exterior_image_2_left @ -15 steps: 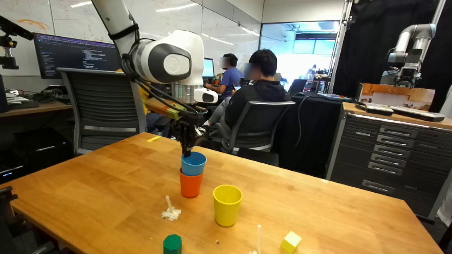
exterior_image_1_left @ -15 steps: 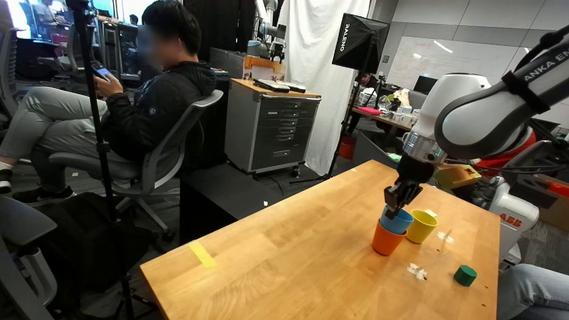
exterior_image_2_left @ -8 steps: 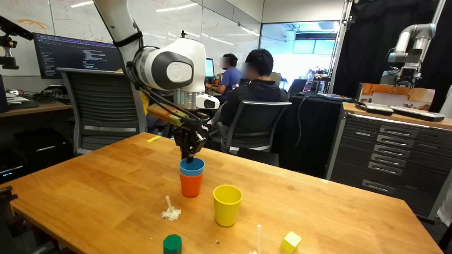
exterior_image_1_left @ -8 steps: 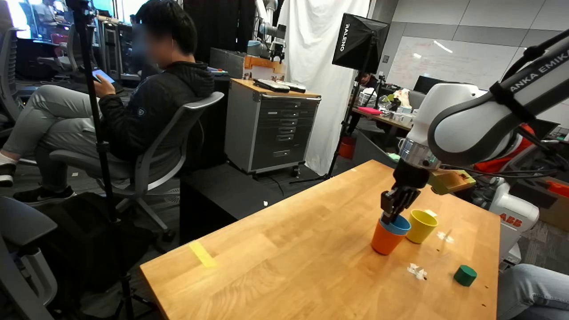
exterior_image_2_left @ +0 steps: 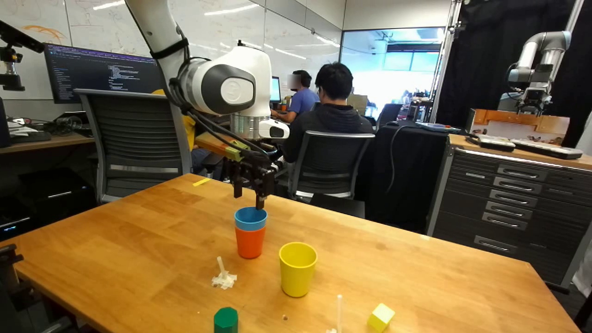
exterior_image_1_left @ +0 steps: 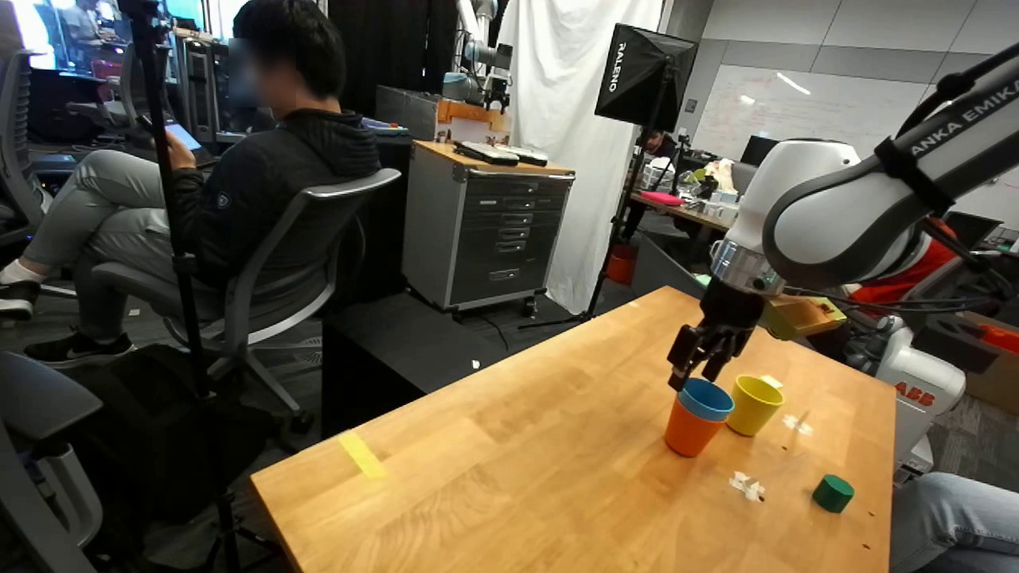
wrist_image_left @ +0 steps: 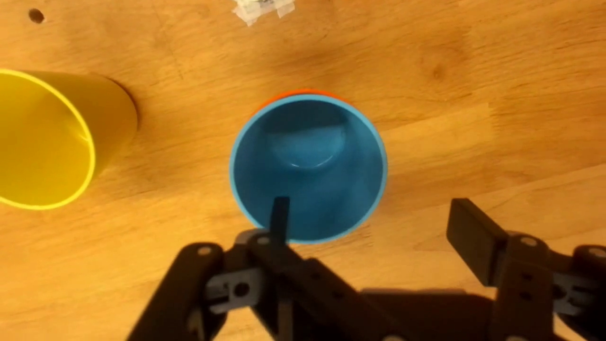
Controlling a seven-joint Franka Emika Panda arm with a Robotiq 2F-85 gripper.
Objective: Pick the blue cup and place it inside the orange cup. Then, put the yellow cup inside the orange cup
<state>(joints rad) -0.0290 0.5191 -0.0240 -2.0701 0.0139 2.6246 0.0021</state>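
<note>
The black pincer (exterior_image_2_left: 249, 202) is hanging over the blue plastic cup (exterior_image_2_left: 249, 226), its fingers standing well apart. That cup is sitting nested inside the orange plastic cup (exterior_image_2_left: 250, 243), its upper band showing. Near these two, the yellow plastic cup (exterior_image_2_left: 297, 277) is standing upright on the wooden bench (exterior_image_2_left: 416, 277), and farther out I'm seeing a green prism (exterior_image_2_left: 226, 320) and a yellow cube (exterior_image_2_left: 381, 317).

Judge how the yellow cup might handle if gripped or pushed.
The yellow cup has a thin rim, so it is probably light. Its base is narrower than its mouth, so a high push might tip it. Its round wall could let it roll once down.
</note>
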